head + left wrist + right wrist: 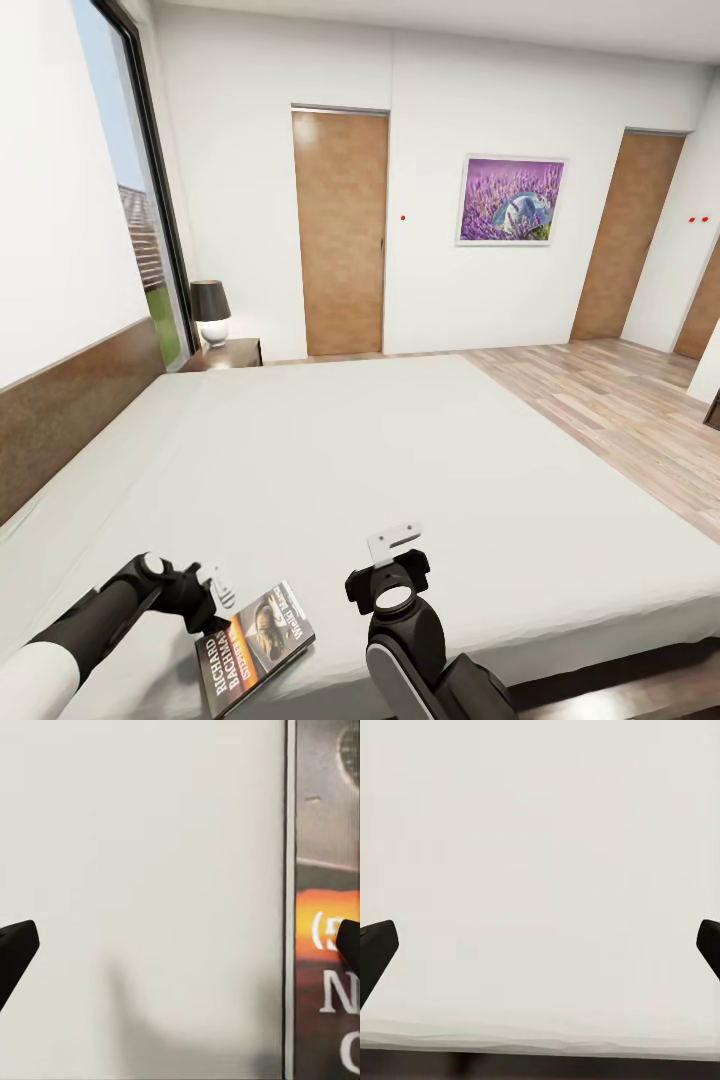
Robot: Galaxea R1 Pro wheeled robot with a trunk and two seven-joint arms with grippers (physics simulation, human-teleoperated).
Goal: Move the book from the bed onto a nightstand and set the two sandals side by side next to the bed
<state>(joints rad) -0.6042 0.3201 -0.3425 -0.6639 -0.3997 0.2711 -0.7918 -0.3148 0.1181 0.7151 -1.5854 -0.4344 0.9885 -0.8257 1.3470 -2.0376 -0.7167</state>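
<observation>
Left claw hangs open, hovering above the book's left edge on the bed's near side, so I judge it nearer than my open right claw.

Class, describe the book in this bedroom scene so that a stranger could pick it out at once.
Start at the bed, whose pale mattress takes up most of the room. At its near edge, beside the left gripper, lies the book, a thin paperback. Its dark cover with a face photo, orange band and white "RICHARD BACHMAN" lettering stands out against the plain sheet.
</observation>
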